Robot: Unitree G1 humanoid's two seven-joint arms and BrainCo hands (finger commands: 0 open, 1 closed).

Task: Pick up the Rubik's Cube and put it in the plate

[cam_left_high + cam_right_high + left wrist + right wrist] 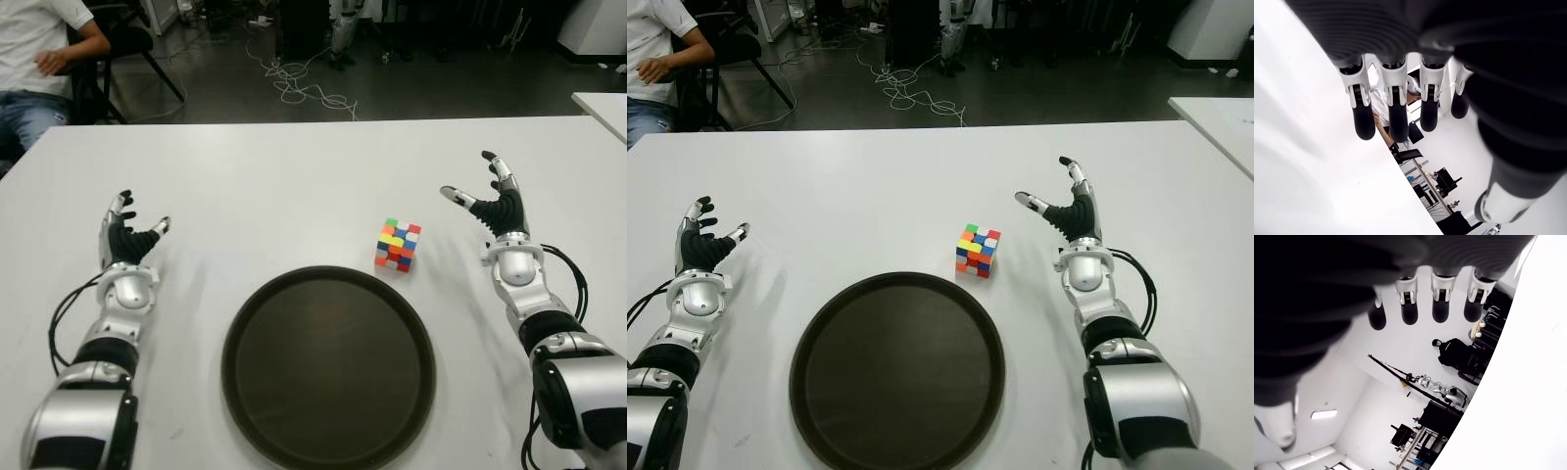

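Fingers (502,174) on the right hand (498,208) stand spread and slightly bent, thumb held out toward the middle of the table, gripping nothing. They are black rubbery tips on silver-white jointed segments, and the right wrist view shows them fanned out the same way. The left hand (125,237) is also slack, its fingers (1363,115) loosely apart and holding nothing; it shows at the left side of the table, well apart from the plate, though whether it actually touches the surface is hard to say from where the cameras look.

Between the two hands, and nearer the right one, the Rubik's Cube (397,245) sits on the white table (294,186), just beyond the plate's far right rim and not in it. It is a scrambled cube with glossy stickers of red, blue, yellow, green, orange and white. No writing or brand can be read on it or on either hand.

The plate (257,304) is a wide round tray, dark brown and matte, with a low raised lip and nothing lying in it. The table top is smooth and plain white.

Beyond the far edge, a person (39,59) in a white shirt and jeans sits at the far left, and loose white cables (299,83) lie tangled on the dark floor.
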